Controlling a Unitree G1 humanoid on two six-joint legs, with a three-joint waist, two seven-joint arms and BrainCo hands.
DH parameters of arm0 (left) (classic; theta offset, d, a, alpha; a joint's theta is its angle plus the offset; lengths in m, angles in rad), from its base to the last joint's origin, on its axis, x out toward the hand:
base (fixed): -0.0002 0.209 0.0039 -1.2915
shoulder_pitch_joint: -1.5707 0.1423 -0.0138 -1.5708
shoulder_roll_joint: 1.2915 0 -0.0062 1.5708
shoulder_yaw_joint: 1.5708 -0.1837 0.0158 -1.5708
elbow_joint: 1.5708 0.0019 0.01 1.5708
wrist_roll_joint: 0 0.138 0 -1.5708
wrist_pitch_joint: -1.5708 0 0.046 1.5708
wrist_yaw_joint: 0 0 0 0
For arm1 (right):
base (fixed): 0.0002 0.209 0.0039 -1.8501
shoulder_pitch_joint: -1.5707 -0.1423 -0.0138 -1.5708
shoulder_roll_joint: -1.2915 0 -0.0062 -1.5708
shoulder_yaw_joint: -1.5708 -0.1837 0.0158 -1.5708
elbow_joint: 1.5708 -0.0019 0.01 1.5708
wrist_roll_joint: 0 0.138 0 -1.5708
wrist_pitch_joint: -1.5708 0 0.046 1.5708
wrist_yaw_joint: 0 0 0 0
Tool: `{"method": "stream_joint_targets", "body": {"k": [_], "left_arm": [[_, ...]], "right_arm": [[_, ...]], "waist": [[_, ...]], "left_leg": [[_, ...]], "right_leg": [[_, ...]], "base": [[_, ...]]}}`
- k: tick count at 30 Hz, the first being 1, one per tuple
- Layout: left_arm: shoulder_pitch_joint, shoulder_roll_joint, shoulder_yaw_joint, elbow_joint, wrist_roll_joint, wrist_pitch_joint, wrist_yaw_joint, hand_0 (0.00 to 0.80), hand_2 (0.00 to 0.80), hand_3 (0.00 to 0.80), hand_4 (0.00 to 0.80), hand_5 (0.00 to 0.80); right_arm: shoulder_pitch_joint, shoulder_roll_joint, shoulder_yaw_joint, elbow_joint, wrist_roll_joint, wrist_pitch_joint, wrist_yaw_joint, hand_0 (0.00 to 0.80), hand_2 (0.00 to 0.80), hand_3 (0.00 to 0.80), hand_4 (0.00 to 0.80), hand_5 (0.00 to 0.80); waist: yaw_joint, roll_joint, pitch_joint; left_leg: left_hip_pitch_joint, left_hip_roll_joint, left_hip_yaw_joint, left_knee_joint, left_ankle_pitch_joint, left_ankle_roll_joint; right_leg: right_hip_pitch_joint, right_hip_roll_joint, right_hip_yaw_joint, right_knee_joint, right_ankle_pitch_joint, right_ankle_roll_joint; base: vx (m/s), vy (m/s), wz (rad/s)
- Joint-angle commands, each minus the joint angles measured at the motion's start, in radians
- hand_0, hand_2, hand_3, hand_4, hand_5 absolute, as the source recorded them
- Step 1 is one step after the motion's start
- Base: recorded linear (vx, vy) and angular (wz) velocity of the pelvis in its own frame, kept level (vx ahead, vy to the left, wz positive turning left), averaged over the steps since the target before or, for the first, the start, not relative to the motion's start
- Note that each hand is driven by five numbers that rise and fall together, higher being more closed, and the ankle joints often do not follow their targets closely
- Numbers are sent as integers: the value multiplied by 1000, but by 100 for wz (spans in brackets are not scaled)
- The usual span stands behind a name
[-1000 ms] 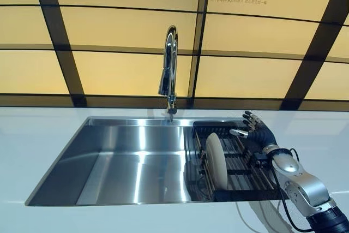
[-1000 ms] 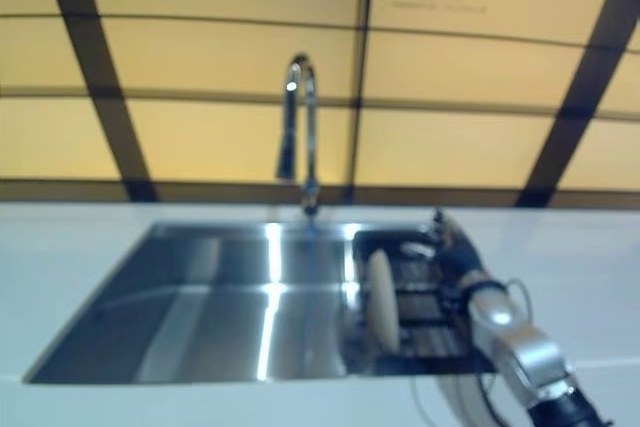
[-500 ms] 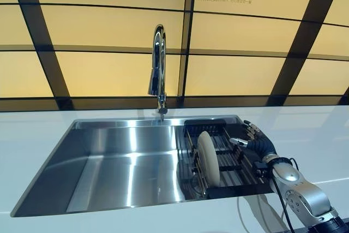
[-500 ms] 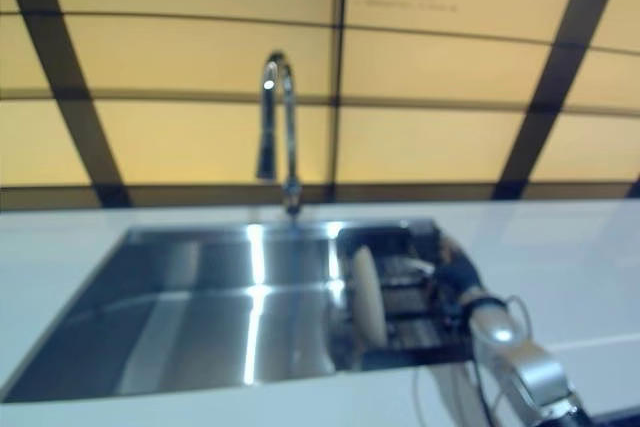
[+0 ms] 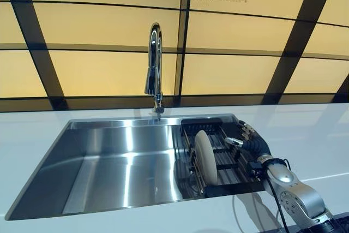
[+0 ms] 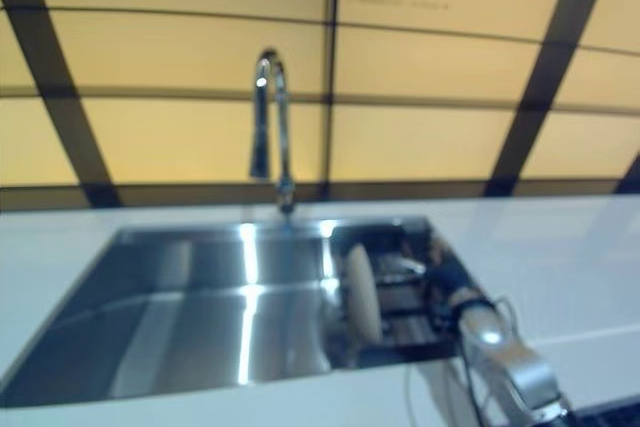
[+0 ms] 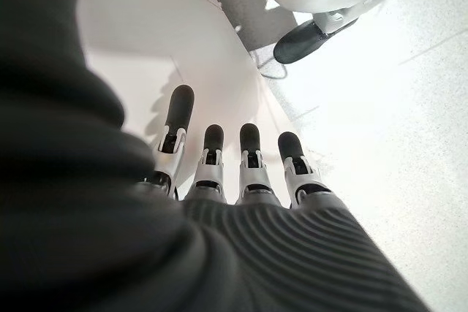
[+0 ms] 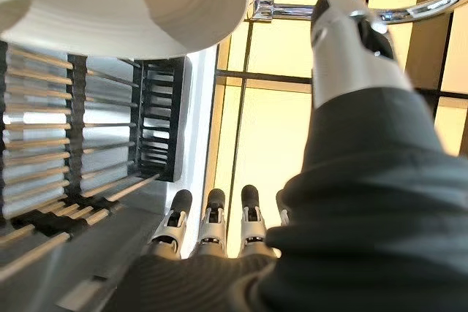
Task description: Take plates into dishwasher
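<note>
While my right hand (image 5: 248,137) hangs over the black wire dish rack (image 5: 223,162) set in the right end of the brushed steel sink (image 5: 117,162), its fingers (image 8: 212,218) are straight and loose, with nothing in them. The one round cream ceramic plate (image 5: 205,156) stands on edge in the rack's slots, just to the thumb side of my fingers and apart from them; I touch neither it nor the wires. The tall chrome tap (image 5: 155,69) rises beyond my fingertips, well clear.

I judge the step in hand to be the reach for that plate. To do it well I would bring my fingers across to the plate's top rim, put my thumb (image 8: 349,31) on the near face and my fingers on the far face, and close firmly before lifting. The lift should go straight up out of the slot, since a sideways pull could jam the rim against the wires or tip the rack. A glazed edge may slip in a light pinch, so I would grip deep.

My left hand (image 7: 234,173) is down by my side above the pale floor, fingers extended and holding nothing. No dishwasher shows in any view.
</note>
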Motion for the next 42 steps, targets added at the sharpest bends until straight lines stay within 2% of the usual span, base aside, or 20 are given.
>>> {"method": "stream_joint_targets", "body": {"k": [1,7,15,29,42], "left_arm": [[-94,25,-26,14,-26,-12,15,0,0,0,0,0],[-93,19,-43,3,-37,-10,18,0,0,0,0,0],[-104,19,-66,-4,-43,1,21,0,0,0,0,0],[-115,6,-102,-21,-37,21,20,0,0,0,0,0],[-123,0,-106,-16,-23,32,10,0,0,0,0,0]], "right_arm": [[-30,20,15,-94,28,-5,-7,0,0,0,0,0],[1,61,61,-71,59,21,-39,0,0,0,0,0],[14,106,111,-48,33,-8,-33,0,0,0,0,0],[38,199,190,62,-61,-109,-6,0,0,0,0,0],[34,234,194,155,-77,-187,-13,0,0,0,0,0]], "waist": [[0,2,3],[-1,5,4],[2,6,14],[17,13,15],[28,15,15]], "left_leg": [[-29,-45,42,3,-51,67],[-27,-45,49,3,-52,71],[-22,-47,45,3,-54,78],[-19,-50,25,3,-58,83],[-18,-50,15,3,-58,85]], "right_leg": [[77,-10,12,65,-137,82],[72,-10,14,77,-142,84],[68,-14,18,92,-145,88],[70,-23,10,98,-150,95],[71,-26,-1,102,-153,99]], "base": [[-1,17,-7],[1,4,-1],[0,0,0],[0,0,0],[0,0,0]]}}
